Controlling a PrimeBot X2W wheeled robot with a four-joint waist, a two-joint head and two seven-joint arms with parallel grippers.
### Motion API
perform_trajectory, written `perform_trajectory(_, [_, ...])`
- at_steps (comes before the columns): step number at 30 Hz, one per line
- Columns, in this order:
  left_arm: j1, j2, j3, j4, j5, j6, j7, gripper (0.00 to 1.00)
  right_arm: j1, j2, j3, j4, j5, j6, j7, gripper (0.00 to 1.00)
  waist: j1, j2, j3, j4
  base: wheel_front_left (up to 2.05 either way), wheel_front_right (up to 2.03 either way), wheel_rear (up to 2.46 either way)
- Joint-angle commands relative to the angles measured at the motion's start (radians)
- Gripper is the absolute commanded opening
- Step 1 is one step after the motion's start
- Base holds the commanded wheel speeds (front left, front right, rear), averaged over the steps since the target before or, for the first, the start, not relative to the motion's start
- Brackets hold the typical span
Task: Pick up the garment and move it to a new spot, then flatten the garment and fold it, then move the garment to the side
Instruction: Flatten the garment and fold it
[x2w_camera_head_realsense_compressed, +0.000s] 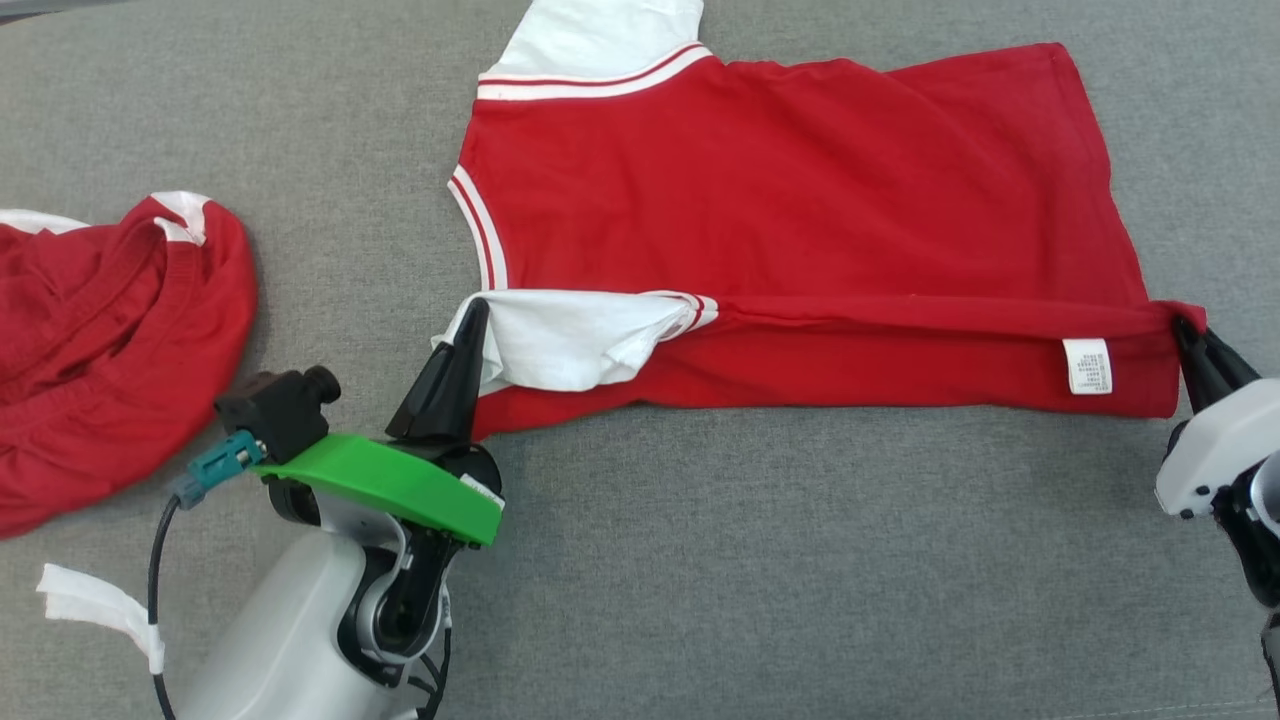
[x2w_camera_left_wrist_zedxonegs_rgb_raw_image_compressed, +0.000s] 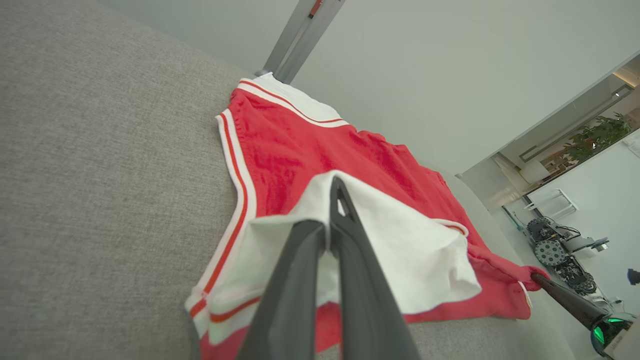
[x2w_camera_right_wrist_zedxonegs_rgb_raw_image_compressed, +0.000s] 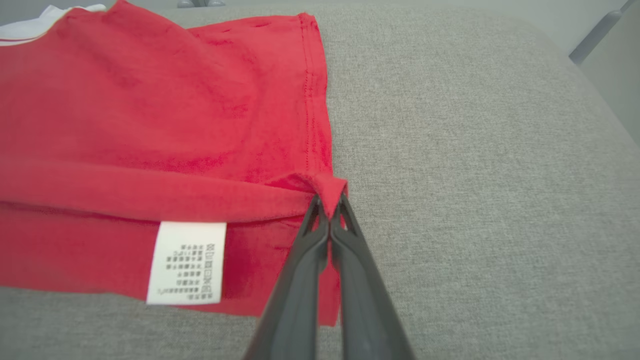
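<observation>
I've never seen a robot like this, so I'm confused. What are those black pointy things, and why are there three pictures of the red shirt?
Those black points are the robot's two claws, like hands. One picture comes from a camera on its head, looking down. The other two come from cameras on its wrists, looking along each claw. On the grey fabric surface lies a red T-shirt with white sleeves, its near edge folded over. The left claw is shut on the white sleeve. The right claw is shut on the shirt's red bottom corner, near a small white care label. A second crumpled red garment lies at the left.
</observation>
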Motion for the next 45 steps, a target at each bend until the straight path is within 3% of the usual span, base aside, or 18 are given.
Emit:
perform_trajectory(1, [-0.029,-0.001,-0.001,0.011,0.007,-0.009,0.002,0.00,-0.028,-0.015,0.006,0.010,-0.005,-0.001,-0.005,0.00,0.0001,-0.0001,0.025,0.011,0.00,0.00,0.00])
perform_trajectory(6, [-0.082,-0.003,-0.008,0.065,0.020,-0.023,0.012,0.00,-0.112,-0.045,0.046,0.077,-0.007,-0.001,-0.032,0.02,0.0001,-0.0001,0.050,0.015,0.00,0.00,0.00])
perform_trajectory(7, [-0.092,-0.005,-0.009,0.071,0.022,-0.027,0.009,0.00,-0.129,-0.050,0.056,0.092,-0.010,-0.001,-0.041,0.45,0.0001,-0.0001,0.053,0.015,0.00,0.00,0.00])
perform_trajectory(8, [-0.098,-0.006,-0.010,0.076,0.026,-0.030,0.004,0.22,-0.142,-0.053,0.062,0.103,-0.011,-0.001,-0.053,1.00,0.0001,-0.0001,0.056,0.016,0.00,0.00,0.00])
perform_trajectory(9, [-0.103,-0.007,-0.013,0.086,0.029,-0.034,0.004,0.42,-0.157,-0.055,0.066,0.117,-0.013,-0.001,-0.070,1.00,0.0001,-0.0001,0.057,0.017,0.00,0.00,0.00])
perform_trajectory(10, [-0.107,-0.008,-0.016,0.093,0.029,-0.036,0.002,0.83,-0.164,-0.056,0.070,0.131,-0.015,-0.001,-0.086,1.00,0.0001,-0.0001,0.058,0.018,0.00,0.00,0.00])
perform_trajectory(11, [-0.111,-0.008,-0.017,0.098,0.034,-0.036,-0.002,1.00,-0.170,-0.055,0.074,0.140,-0.015,-0.001,-0.100,1.00,0.0001,-0.0001,0.057,0.019,0.00,0.00,0.00])
perform_trajectory(15, [-0.102,-0.008,-0.009,0.098,0.047,-0.029,-0.025,1.00,-0.176,-0.051,0.073,0.144,-0.015,-0.001,-0.197,1.00,0.0001,-0.0001,0.051,0.019,0.00,0.00,0.00])
perform_trajectory(20, [-0.002,0.024,0.011,0.058,0.060,0.015,-0.046,1.00,-0.122,-0.035,0.052,0.141,-0.013,-0.001,-0.277,1.00,0.0001,-0.0001,0.029,0.002,0.00,0.00,0.00])
perform_trajectory(28, [0.113,0.053,0.009,0.043,0.035,0.111,0.016,1.00,-0.061,-0.008,0.038,0.128,0.001,-0.001,-0.285,1.00,0.0001,-0.0001,0.023,-0.031,0.00,0.00,0.00])
perform_trajectory(32, [0.107,0.055,-0.014,0.068,0.027,0.133,0.078,1.00,-0.062,0.003,0.042,0.132,0.001,-0.001,-0.275,1.00,0.0001,-0.0001,0.034,-0.040,0.00,0.00,0.00])
perform_trajectory(33, [0.107,0.054,-0.021,0.071,0.025,0.134,0.092,0.89,-0.064,0.005,0.045,0.136,0.003,-0.001,-0.270,1.00,0.0001,-0.0001,0.036,-0.040,0.00,0.00,0.00])
perform_trajectory(34, [0.108,0.055,-0.030,0.073,0.028,0.137,0.105,0.58,-0.067,0.009,0.048,0.142,0.007,-0.001,-0.264,1.00,0.0001,-0.0001,0.037,-0.040,0.00,0.00,0.00])
perform_trajectory(35, [0.109,0.056,-0.032,0.071,0.030,0.140,0.109,0.40,-0.070,0.012,0.051,0.148,0.010,-0.001,-0.259,1.00,0.0001,-0.0001,0.037,-0.040,0.00,0.00,0.00])
perform_trajectory(36, [0.111,0.063,-0.037,0.070,0.040,0.143,0.111,0.08,-0.073,0.017,0.063,0.156,0.018,-0.001,-0.251,1.00,0.0001,-0.0001,0.037,-0.039,0.00,0.00,0.00])
perform_trajectory(37, [0.114,0.069,-0.037,0.068,0.048,0.147,0.105,0.00,-0.075,0.023,0.072,0.166,0.030,-0.001,-0.241,1.00,0.0001,-0.0001,0.037,-0.037,0.00,0.00,0.00])
perform_trajectory(44, [0.129,0.100,-0.043,0.027,0.080,0.144,0.077,0.00,-0.084,0.030,0.062,0.277,0.096,-0.001,-0.157,1.00,0.0001,-0.0001,0.031,0.006,0.00,0.00,0.00])
perform_trajectory(45, [0.128,0.100,-0.045,0.024,0.083,0.140,0.078,0.00,-0.085,0.029,0.065,0.285,0.106,-0.001,-0.156,0.85,0.0001,-0.0001,0.031,0.012,0.00,0.00,0.00])
